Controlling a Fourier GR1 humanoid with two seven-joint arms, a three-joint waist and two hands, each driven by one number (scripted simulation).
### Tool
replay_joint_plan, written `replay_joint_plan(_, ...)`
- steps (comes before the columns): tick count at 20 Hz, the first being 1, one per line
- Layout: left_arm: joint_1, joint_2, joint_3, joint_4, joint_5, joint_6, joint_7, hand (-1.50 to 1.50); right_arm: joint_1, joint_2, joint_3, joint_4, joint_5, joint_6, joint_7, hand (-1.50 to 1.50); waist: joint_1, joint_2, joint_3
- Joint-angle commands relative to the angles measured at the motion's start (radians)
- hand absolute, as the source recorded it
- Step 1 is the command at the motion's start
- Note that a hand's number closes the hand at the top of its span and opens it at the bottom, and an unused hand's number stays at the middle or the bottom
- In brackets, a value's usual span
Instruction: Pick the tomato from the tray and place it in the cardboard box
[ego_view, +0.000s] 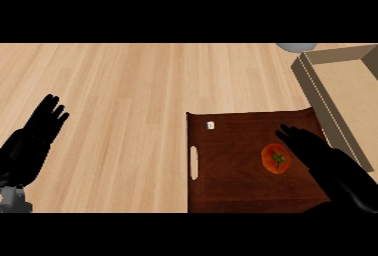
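A red tomato (275, 158) with a green stem lies on the dark brown wooden tray (229, 165), towards its right side. My right hand (325, 160) hovers just to the right of the tomato, fingers straight and pointing up-left, open with nothing in it. The cardboard box (336, 95) stands open at the upper right, beyond the tray's right edge. My left hand (33, 142) rests open at the left, fingers up, far from the tray.
A grey round object (297, 47) shows at the top edge beside the box. A small white label (210, 125) sits near the tray's far left corner. The light wooden counter (118, 100) spreads to the left.
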Motion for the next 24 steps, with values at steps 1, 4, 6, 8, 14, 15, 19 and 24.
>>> replay_joint_plan(1, 0.027, -0.017, 0.032, 0.042, -0.021, -0.058, -0.056, 0.00, 0.052, 0.012, -0.015, 0.026, 0.058, -0.038, -0.074, -1.50, -0.002, 0.000, 0.000)
replay_joint_plan(4, -0.040, -0.051, 0.004, 0.025, -0.061, 0.007, 0.019, 0.00, -0.051, 0.065, 0.020, 0.017, 0.087, 0.070, 0.054, -1.50, -0.001, 0.000, 0.000)
replay_joint_plan(6, 0.027, -0.017, 0.054, -0.039, -0.013, -0.043, 0.028, 0.00, -0.013, 0.094, 0.043, 0.090, 0.125, -0.021, -0.003, -1.50, 0.003, 0.000, 0.000)
replay_joint_plan(8, -0.013, -0.013, 0.089, 0.060, 0.005, -0.094, -0.020, 0.00, -0.012, 0.109, 0.050, 0.114, 0.154, -0.039, -0.006, -1.50, 0.000, 0.001, 0.000)
replay_joint_plan(14, -0.052, -0.063, 0.076, 0.074, -0.050, -0.067, 0.006, 0.00, -0.074, 0.163, 0.056, 0.185, 0.219, -0.007, 0.029, -1.50, 0.000, 0.001, 0.000)
replay_joint_plan(15, -0.075, -0.074, 0.061, 0.069, -0.076, -0.066, 0.012, 0.00, -0.077, 0.130, -0.008, 0.161, 0.185, 0.032, -0.010, -1.50, -0.001, 0.001, 0.000)
replay_joint_plan(19, -0.008, -0.099, 0.064, 0.017, -0.095, -0.079, -0.007, 0.00, -0.091, 0.153, 0.002, 0.183, 0.223, 0.045, 0.002, -1.50, 0.000, 0.000, 0.000)
replay_joint_plan(24, 0.004, -0.106, 0.084, -0.012, -0.096, -0.079, 0.025, 0.00, -0.104, 0.179, 0.024, 0.294, 0.277, -0.013, -0.035, -1.50, 0.002, 0.001, 0.000)
